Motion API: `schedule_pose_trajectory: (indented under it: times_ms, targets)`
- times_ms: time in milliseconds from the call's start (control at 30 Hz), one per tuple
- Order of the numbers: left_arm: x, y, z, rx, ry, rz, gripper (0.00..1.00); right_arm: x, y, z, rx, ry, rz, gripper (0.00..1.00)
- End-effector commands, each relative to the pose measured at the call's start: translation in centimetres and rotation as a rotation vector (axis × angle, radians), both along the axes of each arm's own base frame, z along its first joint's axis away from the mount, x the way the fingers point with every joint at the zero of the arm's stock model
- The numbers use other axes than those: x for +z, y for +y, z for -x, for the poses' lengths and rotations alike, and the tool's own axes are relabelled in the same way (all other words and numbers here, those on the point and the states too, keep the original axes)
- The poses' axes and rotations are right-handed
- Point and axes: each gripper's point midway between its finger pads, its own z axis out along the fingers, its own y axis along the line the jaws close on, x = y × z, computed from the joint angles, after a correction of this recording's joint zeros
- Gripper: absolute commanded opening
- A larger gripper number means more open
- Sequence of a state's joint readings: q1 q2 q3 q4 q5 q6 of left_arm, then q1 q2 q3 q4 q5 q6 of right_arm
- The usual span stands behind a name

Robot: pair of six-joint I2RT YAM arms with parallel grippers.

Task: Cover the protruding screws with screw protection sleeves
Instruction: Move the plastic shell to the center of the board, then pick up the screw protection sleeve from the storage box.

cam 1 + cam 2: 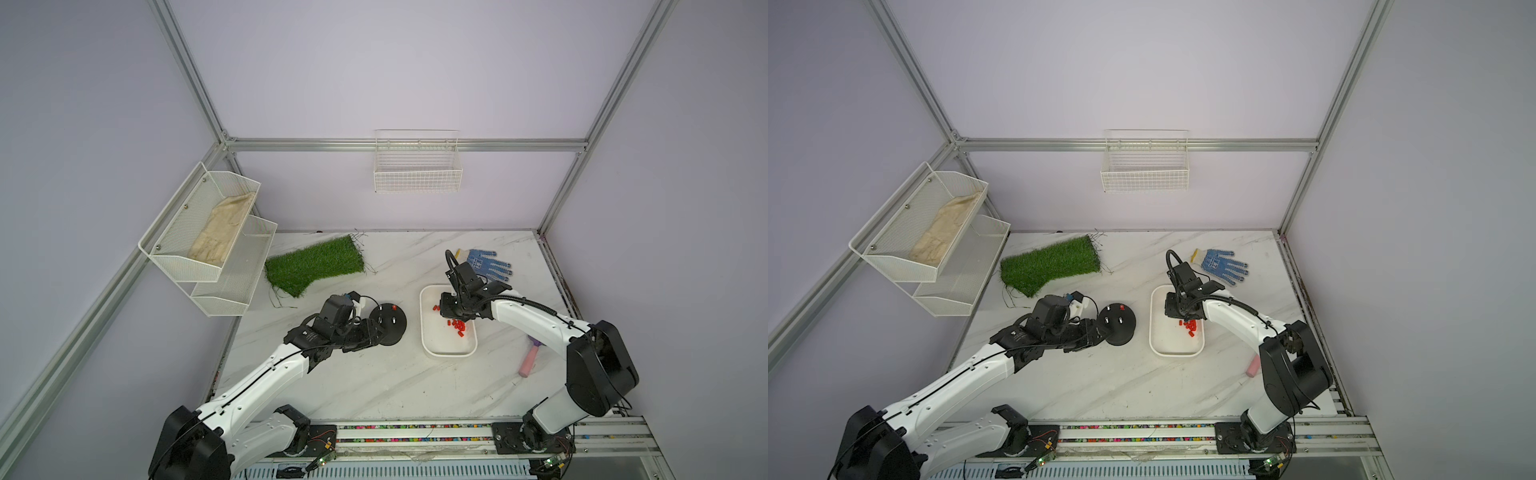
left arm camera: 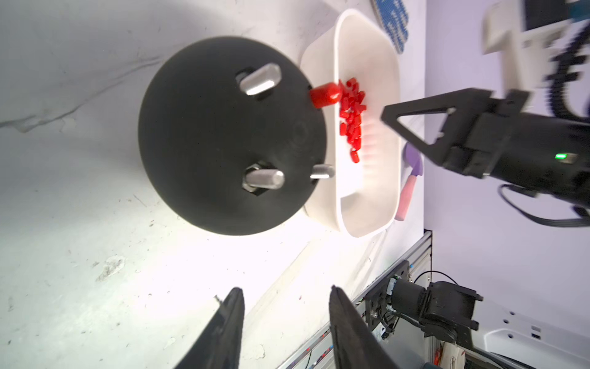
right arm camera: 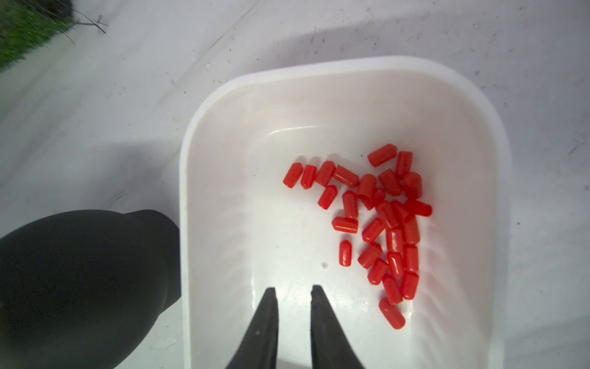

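One red sleeve (image 2: pixel 325 95) caps a stud on the black base (image 2: pixel 207 134), three protruding screws (image 2: pixel 263 179) stand bare, and both arms are empty: the left gripper (image 2: pixel 285 289) wide apart, the right gripper (image 3: pixel 293 288) narrowly parted over the tray (image 3: pixel 351 68) of loose sleeves (image 3: pixel 383 217).

The white, marble-patterned table (image 1: pixel 374 386) carries five things. A green grass mat (image 1: pixel 313 264) lies by the back left corner and a blue dotted glove (image 1: pixel 490 264) near the back right corner. A black dome base (image 1: pixel 395 330) sits mid-table, with a white tray (image 1: pixel 449 354) just beside it toward the right edge. A pink cylinder (image 1: pixel 528 363) lies near the right edge.
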State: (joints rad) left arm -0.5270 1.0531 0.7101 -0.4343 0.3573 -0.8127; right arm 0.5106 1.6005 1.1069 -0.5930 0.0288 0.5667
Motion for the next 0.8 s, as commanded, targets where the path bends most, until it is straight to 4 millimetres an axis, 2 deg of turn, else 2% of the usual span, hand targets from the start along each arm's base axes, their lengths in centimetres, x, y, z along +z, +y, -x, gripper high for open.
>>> schedule_pose_trajectory:
  times_ms: [0, 133, 433, 767]
  targets:
    - [2.8, -0.2, -1.0, 0.021, -0.069, 0.024, 0.46, -1.1, -1.0, -0.6, -0.024, 0.015, 0.063, 0.22]
    - [4.1, -0.7, -1.5, 0.01, -0.098, 0.035, 0.46, -2.1, -0.9, -1.3, -0.023, 0.029, 0.095, 0.22]
    - [3.1, -0.9, -1.6, 0.011, -0.08, 0.04, 0.47, -3.3, -0.5, -3.1, -0.027, 0.019, 0.119, 0.23]
    - [4.1, -1.4, -1.5, -0.01, -0.109, 0.062, 0.49, -4.4, -0.8, -4.6, -0.048, 0.027, 0.131, 0.23]
